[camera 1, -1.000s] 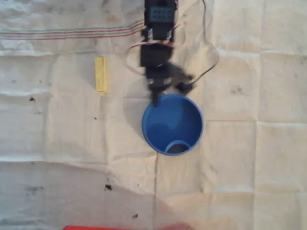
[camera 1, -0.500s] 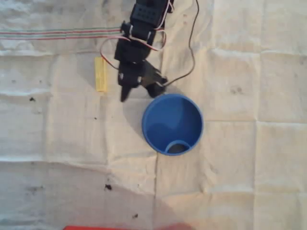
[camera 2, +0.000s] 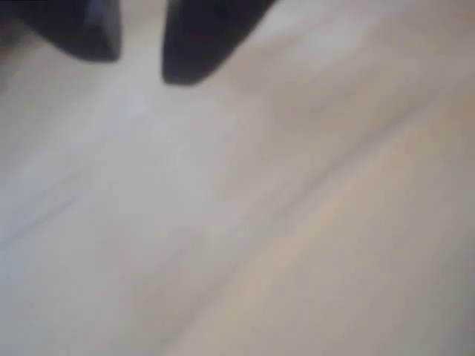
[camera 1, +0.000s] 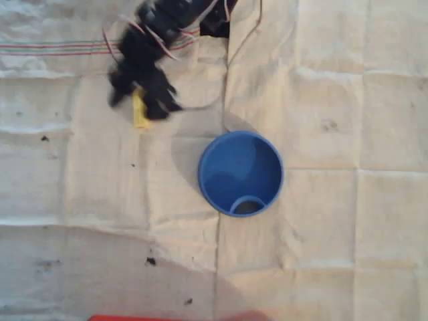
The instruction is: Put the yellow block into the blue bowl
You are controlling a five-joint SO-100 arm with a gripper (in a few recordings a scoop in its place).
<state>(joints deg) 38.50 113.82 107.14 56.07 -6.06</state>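
The yellow block [camera 1: 140, 118] lies flat on the cloth at the upper left of the overhead view, its top half covered by my arm. My gripper [camera 1: 136, 105] hovers motion-blurred right over it, one dark finger on each side, open with nothing held. The blue bowl [camera 1: 240, 172] stands upright in the middle, down and to the right of the block and apart from the gripper. In the wrist view my gripper [camera 2: 141, 63] appears as two dark fingertips [camera 2: 189, 67] at the top with a gap between them, over blurred pale cloth.
A creased beige cloth [camera 1: 334, 234] covers the table, with a red and green stripe [camera 1: 53, 48] across the upper left. Arm cables [camera 1: 231, 40] trail at the top centre. A red edge [camera 1: 167, 317] shows at the bottom.
My arm has swung left from the bowl's upper rim to above the yellow block, now partly covering it. Bowl and block have not moved.
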